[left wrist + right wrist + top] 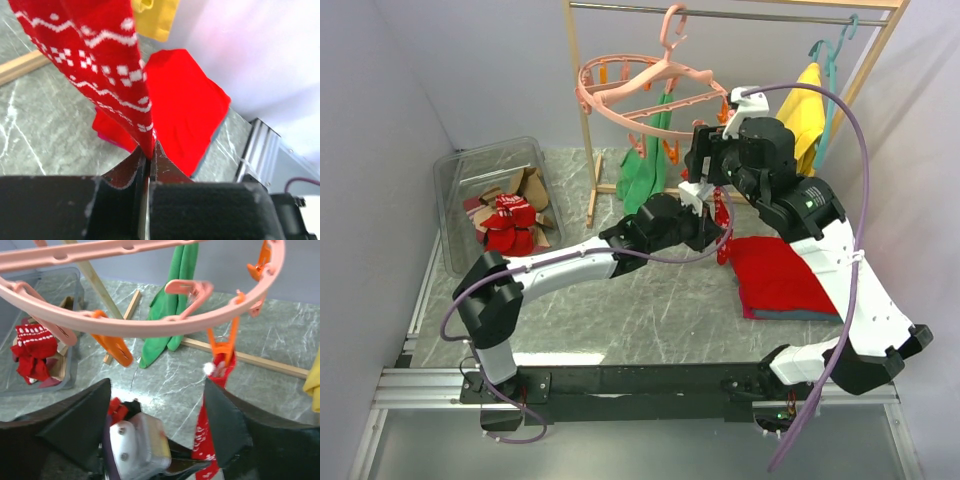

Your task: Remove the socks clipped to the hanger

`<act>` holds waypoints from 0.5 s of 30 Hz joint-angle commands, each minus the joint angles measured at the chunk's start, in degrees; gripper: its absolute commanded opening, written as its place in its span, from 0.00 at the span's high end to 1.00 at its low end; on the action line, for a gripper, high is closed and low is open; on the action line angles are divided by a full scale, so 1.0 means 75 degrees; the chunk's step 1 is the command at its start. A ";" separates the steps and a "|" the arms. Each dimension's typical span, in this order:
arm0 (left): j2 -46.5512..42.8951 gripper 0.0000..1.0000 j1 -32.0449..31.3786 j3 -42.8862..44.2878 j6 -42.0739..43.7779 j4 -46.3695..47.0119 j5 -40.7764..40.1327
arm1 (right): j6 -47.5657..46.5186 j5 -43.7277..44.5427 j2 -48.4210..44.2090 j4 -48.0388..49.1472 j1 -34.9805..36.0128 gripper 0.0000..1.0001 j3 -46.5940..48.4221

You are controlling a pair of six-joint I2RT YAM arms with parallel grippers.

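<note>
Step in hand: pulling a sock off. Left gripper (149, 165) is clamped tight on the middle of the red patterned sock (100, 65), which hangs from an orange peg (223, 347) on the hanger (150, 327). Right gripper (155, 420) gapes wide under the ring, holding nothing. Next, I'd say: pinch the peg or tug down, then drop in the bin (455, 165). Grey marbled table (650, 310), wooden rack (592, 150), pale walls

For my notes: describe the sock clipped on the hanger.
Find the salmon-pink ring hanger on the wooden rack. From an orange peg on its rim hangs a red sock with white patterns. Unlike the green cloth nearby, its middle is pinched in the left hand.
</note>
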 commanded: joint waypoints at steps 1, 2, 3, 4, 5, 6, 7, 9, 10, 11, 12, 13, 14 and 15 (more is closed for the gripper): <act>-0.0770 0.94 0.0026 -0.0212 -0.0335 0.0184 0.0289 | 0.0036 0.0479 -0.0367 -0.0502 -0.0007 0.18 0.0151; -0.0864 0.94 0.0026 -0.0259 -0.0346 0.0184 0.0336 | 0.0047 0.0632 -0.0355 -0.0549 -0.0007 0.17 0.0233; -0.0922 0.94 0.0026 -0.0341 -0.0381 0.0207 0.0348 | 0.0059 0.0784 -0.0343 -0.0666 -0.0007 0.17 0.0304; -0.0981 0.94 0.0026 -0.0376 -0.0417 0.0207 0.0371 | 0.0071 0.1122 -0.0308 -0.0737 -0.0007 0.16 0.0455; -0.1028 0.94 0.0014 -0.0411 -0.0440 0.0173 0.0406 | 0.0059 0.1276 -0.0285 -0.0761 -0.0030 0.17 0.0527; -0.1063 0.94 0.0014 -0.0435 -0.0464 0.0126 0.0441 | 0.0047 0.1429 -0.0227 -0.0796 -0.0030 0.16 0.0620; -0.1122 0.93 0.0026 -0.0447 -0.0475 0.0090 0.0453 | 0.0001 0.1651 -0.0191 -0.0819 -0.0065 0.16 0.0656; -0.1192 0.93 0.0026 -0.0528 -0.0534 0.0055 0.0524 | -0.0011 0.1769 -0.0028 -0.0971 -0.0182 0.16 0.0854; -0.1285 0.93 0.0026 -0.0552 -0.0546 0.0055 0.0535 | 0.0105 0.1816 0.0031 -0.1053 -0.0298 0.16 0.0948; -0.1333 0.93 0.0026 -0.0599 -0.0581 0.0043 0.0582 | 0.0175 0.1759 0.0090 -0.1123 -0.0416 0.16 0.1030; -0.1380 0.93 0.0026 -0.0704 -0.0593 0.0055 0.0582 | 0.0234 0.1619 0.0125 -0.1159 -0.0718 0.16 0.1078; -0.1496 0.93 0.0026 -0.0763 -0.0616 0.0078 0.0559 | 0.0246 0.1444 0.0114 -0.1101 -0.0849 0.16 0.1066; -0.1555 0.93 0.0026 -0.0868 -0.0639 0.0078 0.0559 | 0.0212 0.1047 0.0091 -0.0950 -0.0943 0.16 0.1032; -0.1591 0.92 0.0026 -0.0904 -0.0651 0.0078 0.0536 | 0.0049 0.0927 0.0032 -0.0832 -0.1025 0.16 0.0904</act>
